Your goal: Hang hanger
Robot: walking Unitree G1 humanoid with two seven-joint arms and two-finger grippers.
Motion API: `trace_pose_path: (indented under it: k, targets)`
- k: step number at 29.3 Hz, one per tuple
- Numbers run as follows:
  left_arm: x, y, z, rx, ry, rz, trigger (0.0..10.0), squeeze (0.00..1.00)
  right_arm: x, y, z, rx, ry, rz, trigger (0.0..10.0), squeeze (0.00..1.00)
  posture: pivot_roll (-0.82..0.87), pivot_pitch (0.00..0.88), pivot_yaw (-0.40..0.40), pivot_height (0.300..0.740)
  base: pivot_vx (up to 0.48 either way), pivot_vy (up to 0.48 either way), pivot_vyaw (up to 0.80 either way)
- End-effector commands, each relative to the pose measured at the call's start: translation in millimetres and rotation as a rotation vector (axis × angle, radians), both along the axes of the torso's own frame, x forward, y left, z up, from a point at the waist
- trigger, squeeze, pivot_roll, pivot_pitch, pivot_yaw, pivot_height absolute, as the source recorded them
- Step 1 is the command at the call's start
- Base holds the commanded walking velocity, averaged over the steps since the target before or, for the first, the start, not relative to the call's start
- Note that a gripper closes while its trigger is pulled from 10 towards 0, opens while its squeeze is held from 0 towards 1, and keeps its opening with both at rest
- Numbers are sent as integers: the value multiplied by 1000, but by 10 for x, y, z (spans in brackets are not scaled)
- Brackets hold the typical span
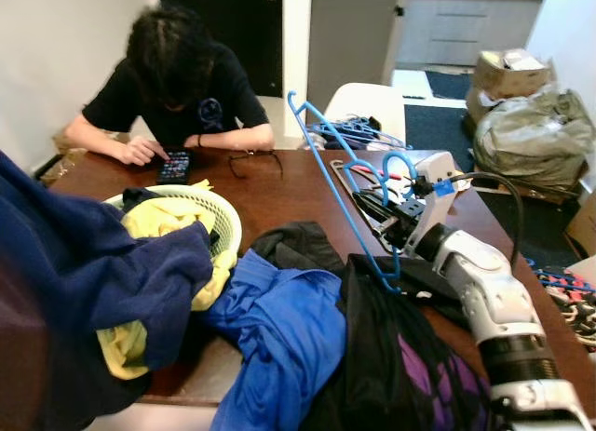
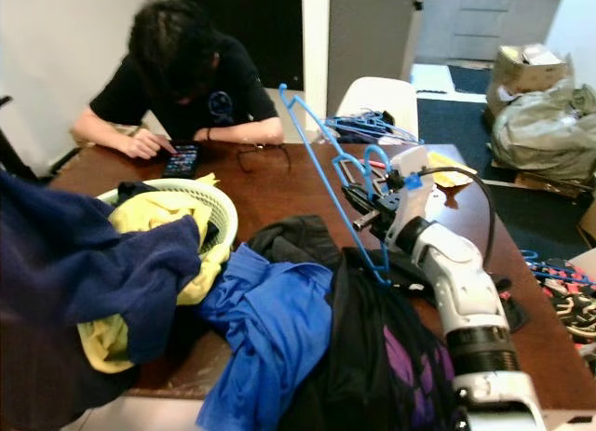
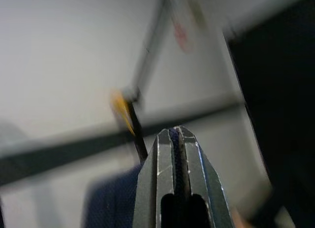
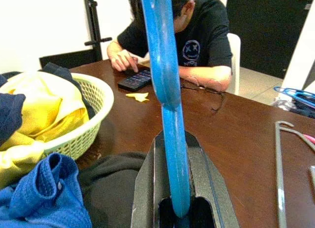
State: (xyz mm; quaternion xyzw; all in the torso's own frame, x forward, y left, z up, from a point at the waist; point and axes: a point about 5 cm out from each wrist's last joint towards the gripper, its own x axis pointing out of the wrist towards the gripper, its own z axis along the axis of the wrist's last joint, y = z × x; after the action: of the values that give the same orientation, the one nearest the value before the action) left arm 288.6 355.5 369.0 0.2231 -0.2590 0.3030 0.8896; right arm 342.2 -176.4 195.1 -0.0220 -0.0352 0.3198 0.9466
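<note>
Right now my right gripper (image 1: 396, 217) is clamped on the blue hanger (image 1: 340, 175), tilted above the table (image 1: 279, 194); my left gripper (image 3: 178, 139) pinches navy cloth (image 1: 84, 273) (blurry, apparently).

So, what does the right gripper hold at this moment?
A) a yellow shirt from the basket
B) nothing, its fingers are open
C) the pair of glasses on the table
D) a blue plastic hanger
D. The right gripper has its two black fingers shut on the blue hanger, which stands up over the brown table; the wrist view shows the blue bar clamped between the fingers.
</note>
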Motion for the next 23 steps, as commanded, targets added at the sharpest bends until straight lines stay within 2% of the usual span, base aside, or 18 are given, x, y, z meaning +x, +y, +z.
trace_pose_path:
  k: [1,2,3,4,5,6,8,9,10,11,14,15,17,18,21,22,23]
  targets:
    - [-90,116,3,-37,-30,74,0,0,-23,-37,7,-7,-5,-10,10000,0,30,0,1,740,0,0,0]
    - [-169,297,-171,-97,4,155,0,0,-28,-61,3,-11,-3,-14,10000,0,31,0,1,740,0,0,0]
    - [-169,297,-171,-97,4,155,0,0,-28,-61,3,-11,-3,-14,10000,0,31,0,1,740,0,0,0]
    - [-291,479,-326,-147,30,241,0,0,-31,-81,-1,-15,0,-18,10000,0,34,0,2,740,0,0,0]
    - [-291,479,-326,-147,30,241,0,0,-31,-81,-1,-15,0,-18,10000,0,34,0,2,740,0,0,0]
    - [-460,681,-493,-202,52,333,0,0,-32,-93,-5,-17,3,-20,10000,0,39,0,1,740,0,0,0]
    - [-460,681,-493,-202,52,333,0,0,-32,-93,-5,-17,3,-20,10000,0,39,0,1,740,0,0,0]
    - [-612,835,-627,-244,70,405,0,0,-30,-85,-12,-18,6,-18,10000,0,45,0,-3,740,0,0,0]
    - [-612,835,-627,-244,70,405,0,0,-30,-85,-12,-18,6,-18,10000,0,45,0,-3,740,0,0,0]
    - [-769,966,-777,-290,90,471,0,0,-28,-58,-20,-18,9,-9,10000,0,45,0,-3,740,0,0,0]
    - [-769,966,-777,-290,90,471,0,0,-28,-58,-20,-18,9,-9,10000,0,45,0,-3,740,0,0,0]
    - [-920,1075,-926,-329,114,535,471,0,-26,-35,-25,-18,11,-1,10000,0,57,0,-7,740,0,0,0]
    - [-920,1075,-926,-329,114,535,471,0,-26,-35,-25,-18,11,-1,10000,0,57,0,-7,740,0,0,0]
    - [-1075,1176,-1095,-388,127,590,1529,314,-24,-17,-27,-18,12,5,10000,0,57,0,-8,740,0,0,0]
    - [-1075,1176,-1095,-388,127,590,1529,314,-24,-17,-27,-18,12,5,10000,0,57,0,-8,740,0,0,0]
    - [-1189,1243,-1217,-429,132,629,4784,1000,-26,-11,-27,-19,12,7,10000,0,54,0,-5,740,0,0,0]
    - [-1189,1243,-1217,-429,132,629,4784,1000,-26,-11,-27,-19,12,7,10000,0,54,0,-5,740,0,0,0]
